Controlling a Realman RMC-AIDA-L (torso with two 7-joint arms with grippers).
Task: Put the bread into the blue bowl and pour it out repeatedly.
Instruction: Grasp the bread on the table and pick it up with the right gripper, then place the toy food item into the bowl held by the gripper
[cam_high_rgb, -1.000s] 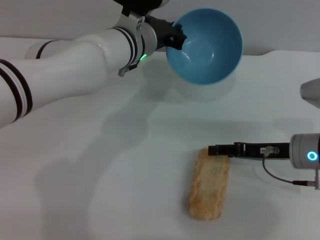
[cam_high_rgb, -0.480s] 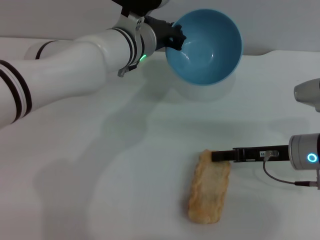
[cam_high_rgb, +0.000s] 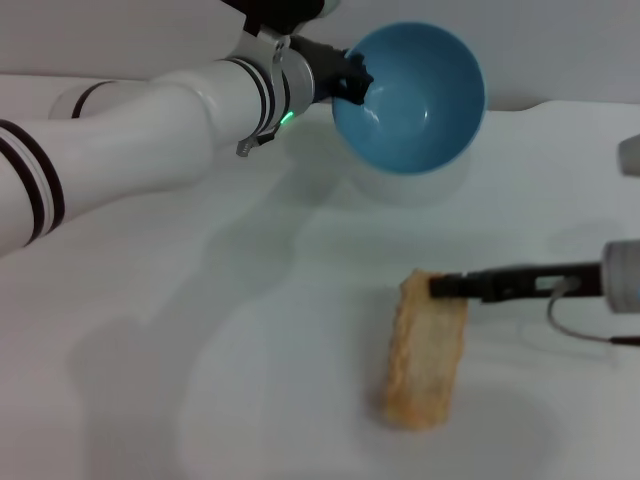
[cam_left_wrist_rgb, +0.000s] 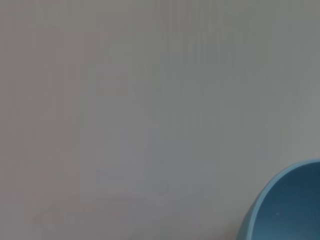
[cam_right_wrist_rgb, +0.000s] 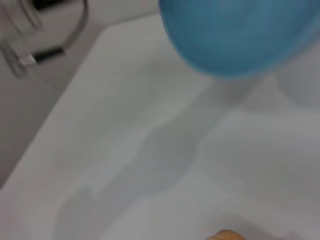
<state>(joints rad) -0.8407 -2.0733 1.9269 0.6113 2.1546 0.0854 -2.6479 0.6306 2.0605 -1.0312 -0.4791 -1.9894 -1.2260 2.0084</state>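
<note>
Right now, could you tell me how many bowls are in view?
1: the blue bowl, held tilted above the table's far side by the left claw; none seems hidden.

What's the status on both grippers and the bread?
Left gripper holds the round light-blue bowl tilted, empty, above the white table. Right gripper on the far end of the orange toy bread loaf. Nothing between them.

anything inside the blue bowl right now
Nothing: the blue bowl, held tilted above the table by the left claw, shows a bare interior. The bread is just off the table, with the right claw at its far end. The bowl's underside is hidden.
</note>
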